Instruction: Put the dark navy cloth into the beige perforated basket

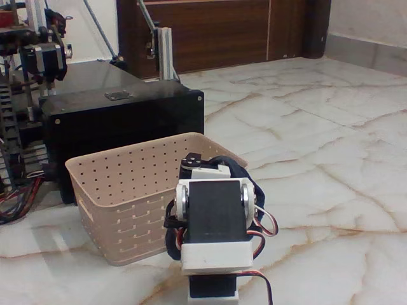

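Observation:
The beige perforated basket point(127, 190) stands on the marble floor at centre left, its open top facing up. My white arm with black servo blocks point(213, 222) rises right in front of the camera, against the basket's right end. Dark navy fabric, apparently the cloth point(234, 163), curves out from behind the arm's upper right, and a darker bit shows at its lower left point(170, 240). The wrist point(203, 168) points away from the camera, and the arm's own body hides the fingers and whatever they hold.
A big black box point(121, 117) sits directly behind the basket. A metal frame with wires point(25, 95) stands at the far left. Open marble floor point(318, 159) stretches to the right, and a wooden door point(210, 32) is at the back.

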{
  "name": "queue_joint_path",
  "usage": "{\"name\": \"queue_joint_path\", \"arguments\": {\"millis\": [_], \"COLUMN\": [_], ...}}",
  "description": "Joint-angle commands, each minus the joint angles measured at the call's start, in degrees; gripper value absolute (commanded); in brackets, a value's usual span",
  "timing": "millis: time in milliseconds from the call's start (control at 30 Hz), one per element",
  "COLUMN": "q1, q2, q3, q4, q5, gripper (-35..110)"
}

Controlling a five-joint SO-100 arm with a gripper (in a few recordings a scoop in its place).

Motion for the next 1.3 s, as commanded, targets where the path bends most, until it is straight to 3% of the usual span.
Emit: {"name": "queue_joint_path", "arguments": {"millis": [0, 533, 667, 800, 1000, 1167, 1267], "q1": [-0.18, 0.0, -1.05, -3.78, -7.21, -8.35, -9.14], "q2": [0.0, 0.09, -1.67, -9.84, -26.63, -37.88, -44.3], "q3": [0.0, 0.0, -5.27, -23.91, -50.89, -72.33, -80.86], "q4": [-0.79, -1.05, 0.35, 16.08, 30.32, 48.08, 56.34], "q5": [0.53, -0.35, 4.31, 7.65, 25.84, 40.25, 45.26], "gripper": [0, 0, 0, 0, 0, 0, 0]}}
